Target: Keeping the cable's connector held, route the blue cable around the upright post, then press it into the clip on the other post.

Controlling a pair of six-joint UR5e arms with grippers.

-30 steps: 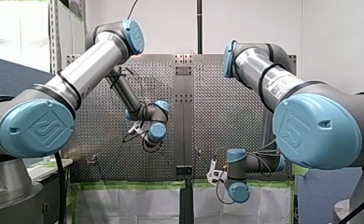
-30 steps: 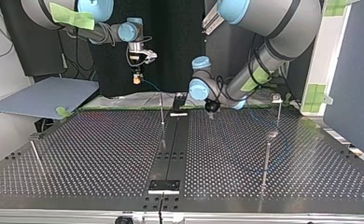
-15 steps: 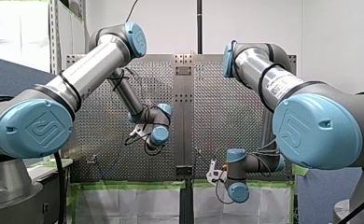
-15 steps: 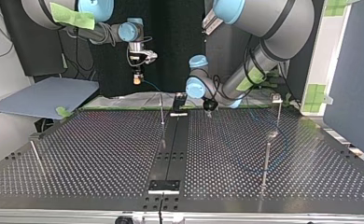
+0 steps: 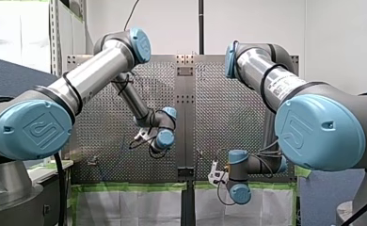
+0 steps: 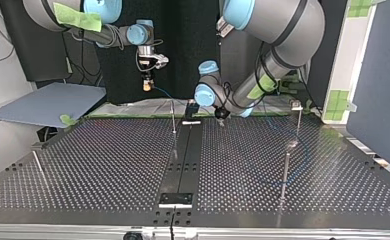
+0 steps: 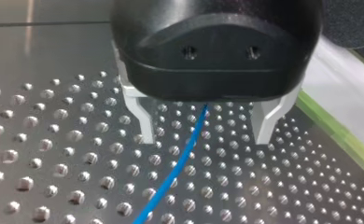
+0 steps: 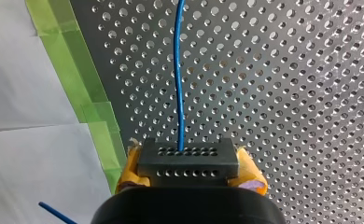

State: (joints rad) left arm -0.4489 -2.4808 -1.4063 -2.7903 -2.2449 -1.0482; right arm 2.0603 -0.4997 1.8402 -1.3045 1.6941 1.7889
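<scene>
**Front view onward: the grasp that comes before the routing**

Front view: my left arm reaches out over the counter (image 5: 228, 117), with the left gripper (image 5: 141, 136) low beside the middle strip (image 5: 185, 117). The right gripper (image 5: 214, 174) hangs at the counter's near edge. The fingers are too small here to read.

Top view: the right gripper (image 6: 146, 84) is held off the counter's far edge, and the blue cable (image 6: 162, 92) leaves it toward the plate. The left gripper (image 6: 220, 115) points down just above the counter, beside the middle strip. A thin upright post (image 6: 173, 117) stands between the two grippers. Two more posts stand at the view's right. The far post (image 6: 298, 120) bears a small block (image 6: 296, 105) at its top, which may be the clip, though I cannot tell.

Left wrist view: the metal fingers (image 7: 140, 116) stand open, gripping nothing. The blue cable (image 7: 175, 170) runs between them, touching neither.

Right wrist view: the yellow-padded fingers (image 8: 252, 175) are closed on the black connector (image 8: 188, 156). The cable (image 8: 180, 84) runs from it out over the perforated plate. Green tape (image 8: 77, 84) lines the counter's edge.

The step in hand looks like the left arm's pick-up of the cable, and the routing has not begun. Next, the left fingers should come down around the cable and close on it. They can then carry it around the post while the right gripper holds the connector steady.
</scene>
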